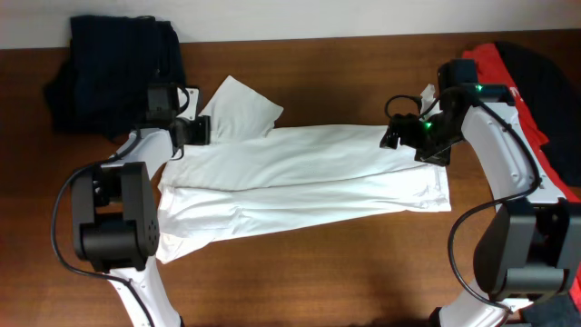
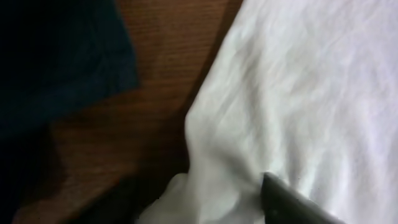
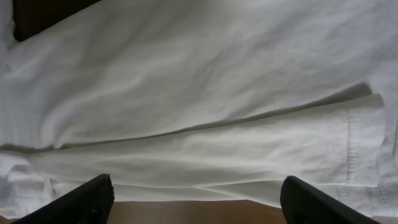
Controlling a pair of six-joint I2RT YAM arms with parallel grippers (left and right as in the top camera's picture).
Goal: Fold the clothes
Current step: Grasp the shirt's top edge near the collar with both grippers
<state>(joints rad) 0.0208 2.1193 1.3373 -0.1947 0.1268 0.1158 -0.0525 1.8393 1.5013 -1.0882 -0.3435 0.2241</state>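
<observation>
White T-shirt (image 1: 300, 177) folded lengthwise — right hand (image 3: 196, 190) agape.

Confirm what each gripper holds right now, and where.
Right gripper open over the white T-shirt, holding nothing. Left gripper at the shirt's sleeve-side edge, fabric bunched there; grip can't be confirmed.

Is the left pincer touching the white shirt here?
Touching. In the left wrist view, one finger of the left pincer digs into the bunched edge of the shirt, with no gap.
</observation>
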